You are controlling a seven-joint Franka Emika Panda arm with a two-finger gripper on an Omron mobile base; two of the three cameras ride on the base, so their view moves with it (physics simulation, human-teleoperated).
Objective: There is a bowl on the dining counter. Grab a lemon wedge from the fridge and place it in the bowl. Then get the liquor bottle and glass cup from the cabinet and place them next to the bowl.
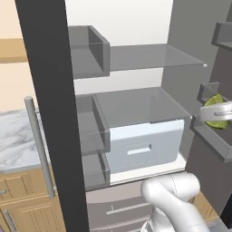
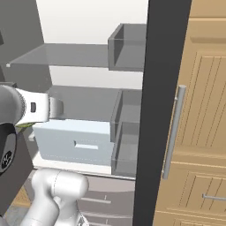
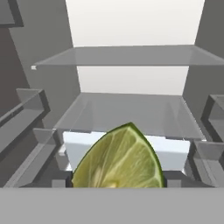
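Right, I see the fridge [image 1: 136, 68] standing open with its glass shelves and a white drawer [image 1: 147, 147] low inside. My arm [image 1: 176, 199] reaches to the right-hand door bins, where the pincer [image 1: 216, 112] sits against the lemon wedge [image 3: 120, 159]. The hand view shows the wedge close up, cut face toward me. The pincer grasps it.
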